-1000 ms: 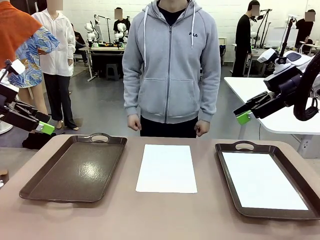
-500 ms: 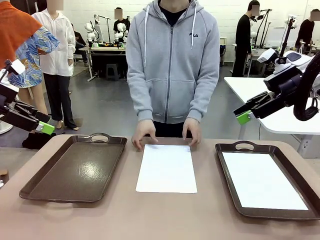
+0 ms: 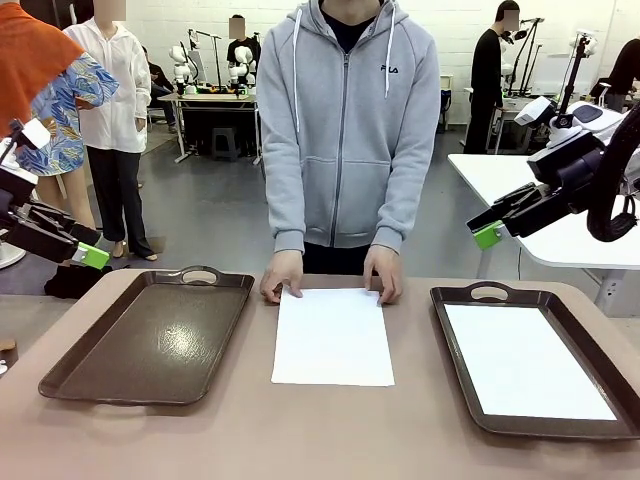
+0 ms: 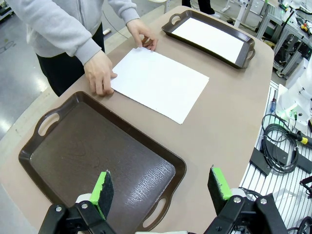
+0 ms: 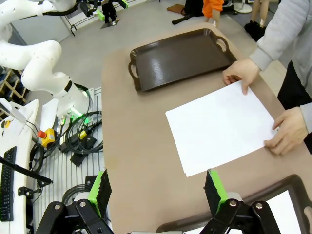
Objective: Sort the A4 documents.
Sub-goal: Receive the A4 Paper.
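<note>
The left end effector point(image 3: 90, 255) hangs with its green-padded fingers spread wide and nothing between them, above the near left corner of the tabletop point(image 3: 320, 430). In its wrist view the left end effector point(image 4: 161, 178) looks down over the empty tray point(image 4: 97, 161). The right end effector point(image 3: 488, 235) is likewise spread and empty, raised well above the filled tray point(image 3: 455, 370). In its own wrist view the right end effector point(image 5: 157, 179) faces down at the bare tabletop in front of the loose sheets point(image 5: 222, 129). Neither arm has shifted over the last second.

Of the A4 documents, a stack of loose sheets point(image 3: 333, 337) lies flat on the tabletop between the two dark brown trays. It lies where it was before. Another sheet point(image 3: 525, 360) rests inside the filled tray. The empty tray point(image 3: 150, 340) holds nothing.

The change is with the person. A second ago both hands hung at the person's sides. Now the hand by the empty tray point(image 3: 282, 275) and the hand by the filled tray point(image 3: 383, 275) rest on the far corners of the loose sheets, fingers touching the paper.
</note>
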